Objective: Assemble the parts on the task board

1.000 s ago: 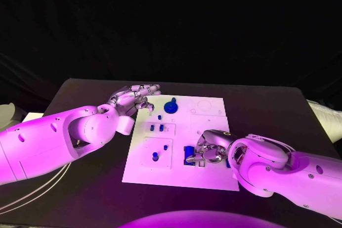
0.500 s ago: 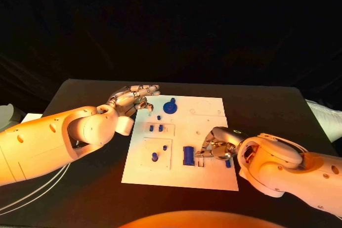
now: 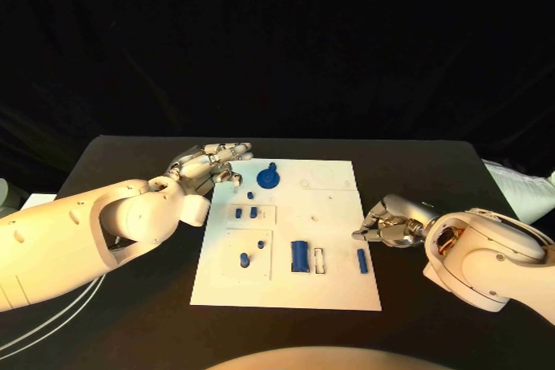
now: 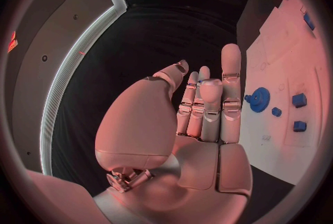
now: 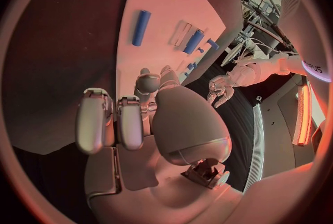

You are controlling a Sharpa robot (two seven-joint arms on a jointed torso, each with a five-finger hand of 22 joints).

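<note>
Nearest on the table (image 3: 127, 322), the near edge of the board (image 3: 289, 294) is bare white. Just beyond, a long blue bar (image 3: 300, 256) is seen lying on the board beside a thin white slot (image 3: 321, 259), and a slimmer blue rod (image 3: 362, 261) lies on the board towards its right edge. On a raised square plate (image 3: 253, 254) at the board's left, a short blue peg (image 3: 244, 260) and a smaller blue stud (image 3: 264, 244) are set. The right hand (image 3: 387, 228) is held just off the board's right edge, level with the rod but apart from it; its fingers (image 5: 94, 124) are curled in, and nothing is seen in them in the right wrist view. Farther along the board, two small blue blocks (image 3: 245, 213) stand side by side on a smaller plate, with a tiny blue piece (image 3: 250, 196) just beyond them. At the board's far left, a round blue gear (image 3: 269, 177) lies flat. The left hand (image 3: 209, 168) is held at the board's far left corner, just beside the gear and not touching it; in the left wrist view one finger is bent in and the others are stretched out, and nothing is held.
</note>
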